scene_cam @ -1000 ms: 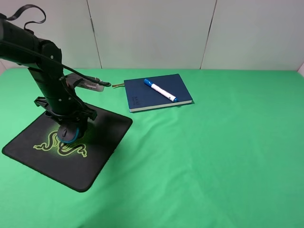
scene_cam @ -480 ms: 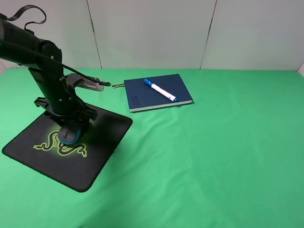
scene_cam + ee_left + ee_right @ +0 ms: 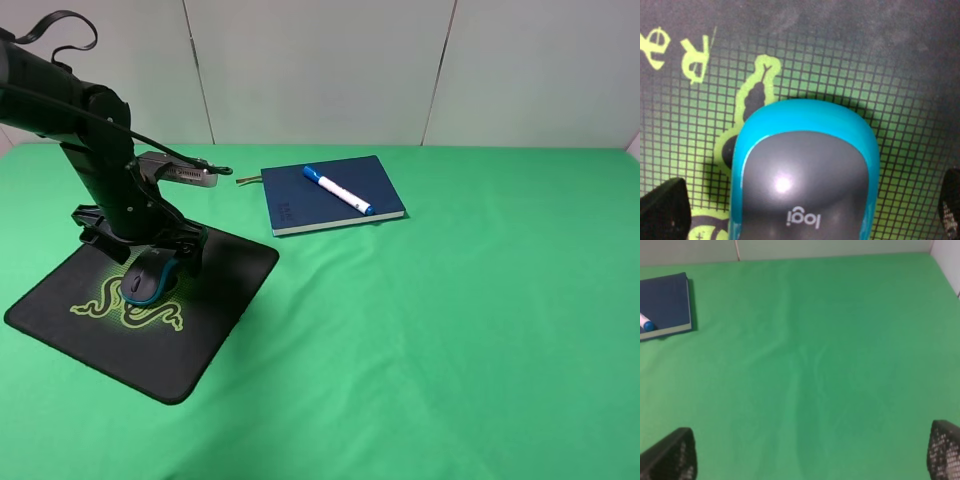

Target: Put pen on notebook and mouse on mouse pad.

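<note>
The mouse (image 3: 150, 279) lies flat on the black mouse pad (image 3: 90, 335), partly over its green logo. My left gripper (image 3: 152, 256) hovers just above it, open. In the left wrist view the mouse (image 3: 805, 180) fills the middle and the two fingertips (image 3: 662, 210) stand wide apart on either side, clear of it. The pen (image 3: 338, 190) lies diagonally on the navy notebook (image 3: 378, 180) at the back centre. My right gripper (image 3: 807, 455) is open over bare green cloth; its view catches the notebook (image 3: 665, 305) and the pen's blue end (image 3: 647, 325). The right arm is out of the exterior view.
Green cloth (image 3: 450, 330) covers the whole table. White wall panels (image 3: 320, 70) close off the far edge. The notebook's ribbon bookmark (image 3: 247, 180) sticks out toward my left arm (image 3: 95, 150).
The left gripper's fingers have spread and the gripper has lifted a little, letting go of the mouse, which now rests on the pad. Pen and notebook are unmoved.
</note>
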You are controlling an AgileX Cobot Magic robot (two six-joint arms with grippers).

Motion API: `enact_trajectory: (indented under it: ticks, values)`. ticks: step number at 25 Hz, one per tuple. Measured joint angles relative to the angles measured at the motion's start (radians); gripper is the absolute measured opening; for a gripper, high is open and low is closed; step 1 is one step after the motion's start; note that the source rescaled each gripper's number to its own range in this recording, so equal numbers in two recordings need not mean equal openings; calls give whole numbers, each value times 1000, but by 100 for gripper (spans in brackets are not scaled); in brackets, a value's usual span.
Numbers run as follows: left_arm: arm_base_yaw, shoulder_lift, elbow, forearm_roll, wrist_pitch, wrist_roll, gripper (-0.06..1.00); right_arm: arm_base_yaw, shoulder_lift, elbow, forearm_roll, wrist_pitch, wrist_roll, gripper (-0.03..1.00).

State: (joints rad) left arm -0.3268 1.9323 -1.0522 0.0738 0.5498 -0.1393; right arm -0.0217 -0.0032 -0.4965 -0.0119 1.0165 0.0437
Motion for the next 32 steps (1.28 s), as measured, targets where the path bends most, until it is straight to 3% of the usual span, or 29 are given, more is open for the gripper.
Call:
enact_trajectory:
  ticks: [5, 10, 32]
  values:
    - [0, 0, -6, 1, 50, -1, 100, 0, 0, 0, 1, 0, 0, 100]
    - [0, -26, -75, 2, 234, -1, 100, 0, 0, 0, 2, 0, 0, 100]
    - [0, -609, -83, 1, 552, -1, 100, 0, 0, 0, 3, 1, 0, 100]
